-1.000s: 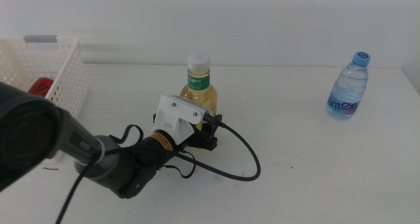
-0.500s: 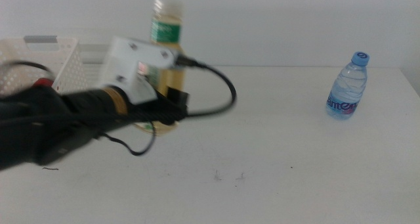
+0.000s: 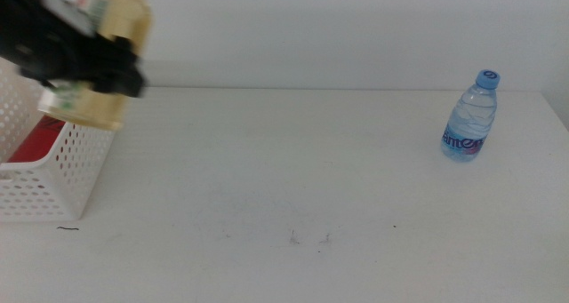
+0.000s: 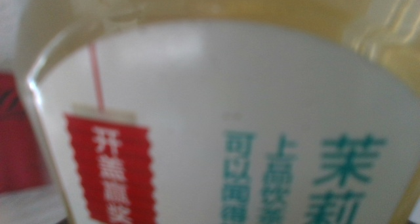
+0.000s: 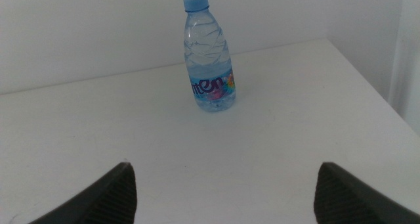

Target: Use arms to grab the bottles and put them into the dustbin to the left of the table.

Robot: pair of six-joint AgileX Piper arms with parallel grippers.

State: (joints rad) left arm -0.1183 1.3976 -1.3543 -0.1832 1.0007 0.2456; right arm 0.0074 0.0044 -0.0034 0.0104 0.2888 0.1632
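My left gripper point(image 3: 84, 59) is high at the far left, blurred by motion, shut on the yellow tea bottle point(image 3: 123, 23) and holding it over the right edge of the white dustbin point(image 3: 53, 183). The bottle's white label point(image 4: 262, 132) fills the left wrist view and hides the jaws. A red cola can point(image 3: 40, 139) lies inside the dustbin. The clear blue-capped water bottle point(image 3: 468, 116) stands upright at the far right of the table point(image 3: 293, 179). My right gripper point(image 5: 230, 198) is open, low over the table, with the water bottle point(image 5: 209, 56) some way ahead of it.
The dustbin's perforated wall stands at the table's left edge. A few small dark scuffs point(image 3: 307, 239) mark the tabletop near the front. A pale wall runs behind the table.
The left arm has lifted the tea bottle off the middle of the table and swung it left and up, to above the dustbin. The water bottle has not moved.
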